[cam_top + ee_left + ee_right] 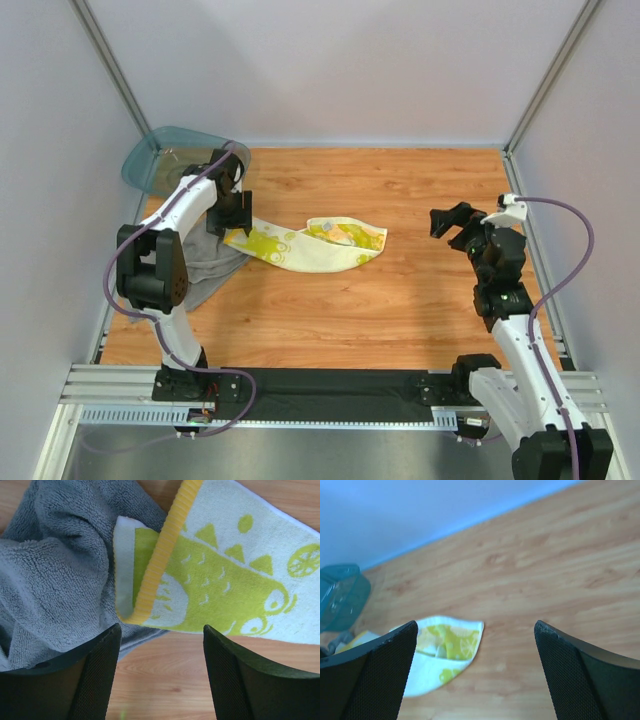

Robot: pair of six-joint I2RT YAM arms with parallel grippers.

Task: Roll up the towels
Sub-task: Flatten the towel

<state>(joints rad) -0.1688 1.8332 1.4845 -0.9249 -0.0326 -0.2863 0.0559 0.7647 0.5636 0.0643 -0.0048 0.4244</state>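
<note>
The yellow-and-white patterned towel [310, 246] lies crumpled in a long strip on the wooden table. Its left end overlaps the grey terry towel [205, 265], which is bunched at the left edge under my left arm. My left gripper [236, 222] hangs over that overlapping end. In the left wrist view the grey towel [50, 570] and the patterned towel [225, 590] with its folded yellow hem fill the top. The left gripper [161, 628] is open just below them, with bare wood between its fingers. My right gripper [452, 225] is raised at the right, open and empty [475, 625], facing the patterned towel [447, 650].
A translucent teal tub [160, 160] stands in the far left corner, also in the right wrist view as the teal tub [340, 597]. Metal frame posts and pale walls close in the table [400, 300] on three sides.
</note>
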